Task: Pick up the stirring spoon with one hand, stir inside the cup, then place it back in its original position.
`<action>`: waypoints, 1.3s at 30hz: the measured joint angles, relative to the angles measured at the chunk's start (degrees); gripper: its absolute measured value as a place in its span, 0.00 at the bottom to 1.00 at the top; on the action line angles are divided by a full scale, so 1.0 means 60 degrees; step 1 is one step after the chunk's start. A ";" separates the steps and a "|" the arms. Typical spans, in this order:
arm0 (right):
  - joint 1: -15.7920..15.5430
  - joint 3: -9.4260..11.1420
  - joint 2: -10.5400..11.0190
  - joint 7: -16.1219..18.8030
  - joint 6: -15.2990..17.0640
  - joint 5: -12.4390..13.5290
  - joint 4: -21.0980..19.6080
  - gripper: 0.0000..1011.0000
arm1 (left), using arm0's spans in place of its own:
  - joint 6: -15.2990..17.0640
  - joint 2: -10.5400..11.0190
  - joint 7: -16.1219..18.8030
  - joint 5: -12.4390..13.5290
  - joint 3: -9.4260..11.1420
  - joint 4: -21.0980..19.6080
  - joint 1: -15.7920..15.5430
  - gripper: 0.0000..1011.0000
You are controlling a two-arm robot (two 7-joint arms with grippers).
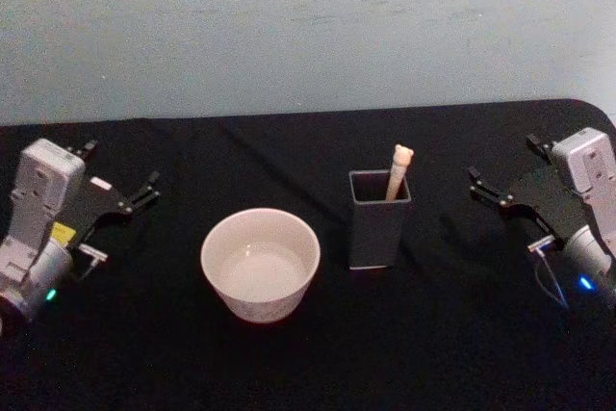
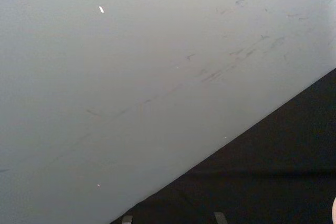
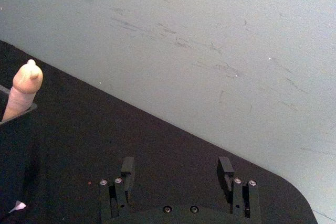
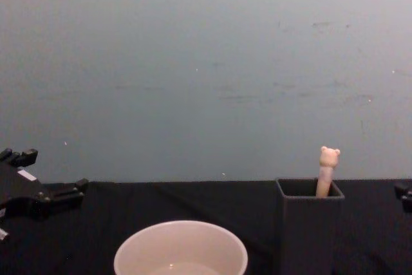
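The stirring spoon [image 1: 398, 170] stands in the dark grey square holder [image 1: 379, 218] at centre right, with only its beige handle and bear head [image 4: 328, 156] above the rim. The cream-white cup [image 1: 260, 265] sits to the holder's left, nearer the front. My left gripper [image 1: 123, 166] rests open at the far left of the table, well away from the cup. At the far right my right gripper [image 1: 503, 159] is open too, its fingers [image 3: 127, 169] spread wide with nothing between them. The right wrist view shows the spoon handle [image 3: 23, 90] off to one side, above the holder [image 3: 13, 145].
A black cloth [image 1: 462, 334] covers the table, which ends at a pale blue-grey wall [image 1: 308, 26] behind. The table's rounded far right corner [image 3: 294, 187] lies close to the right gripper. Bare cloth separates each gripper from the cup and the holder.
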 joint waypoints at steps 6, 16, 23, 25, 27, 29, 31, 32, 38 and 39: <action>-0.0147 0.0245 0.0010 0.0473 0.0010 0.0338 -0.0213 0.99 | 0.0000 0.0000 0.0000 0.0000 0.0000 0.0000 0.0000 0.99; -0.0633 0.0957 0.0299 0.2485 0.0338 0.2207 -0.1183 0.99 | 0.0000 0.0000 0.0000 0.0000 0.0000 0.0000 0.0000 0.99; -0.0703 0.1180 0.0334 0.3643 0.0908 0.3232 -0.1422 0.99 | 0.0000 0.0000 0.0000 0.0000 0.0000 0.0000 0.0001 0.99; -0.0656 0.1185 0.0283 0.3930 0.1077 0.3405 -0.1423 0.99 | 0.0000 0.0000 0.0000 0.0000 0.0000 0.0000 0.0000 0.99; -0.0561 0.1158 0.0202 0.4184 0.1212 0.3490 -0.1367 0.99 | 0.0000 0.0000 0.0000 0.0000 0.0000 0.0000 0.0000 0.99; -0.0430 0.1102 0.0084 0.4356 0.1346 0.3503 -0.1256 0.99 | 0.0000 0.0000 0.0000 0.0000 0.0001 0.0000 0.0000 0.99; -0.0324 0.1068 -0.0012 0.4433 0.1462 0.3516 -0.1153 0.99 | 0.0000 0.0000 0.0000 0.0000 0.0000 0.0000 0.0000 0.99; -0.0275 0.1053 -0.0054 0.4465 0.1512 0.3519 -0.1103 0.99 | 0.0000 0.0000 0.0000 0.0000 0.0000 0.0000 0.0000 0.99; 0.0224 0.0833 -0.0450 0.4775 0.1709 0.3437 -0.0559 0.99 | 0.0000 0.0000 0.0000 0.0000 0.0000 0.0000 0.0001 0.99; 0.0338 0.0774 -0.0525 0.4849 0.1710 0.3377 -0.0448 0.99 | 0.0000 0.0000 0.0000 0.0000 0.0000 0.0000 0.0000 0.99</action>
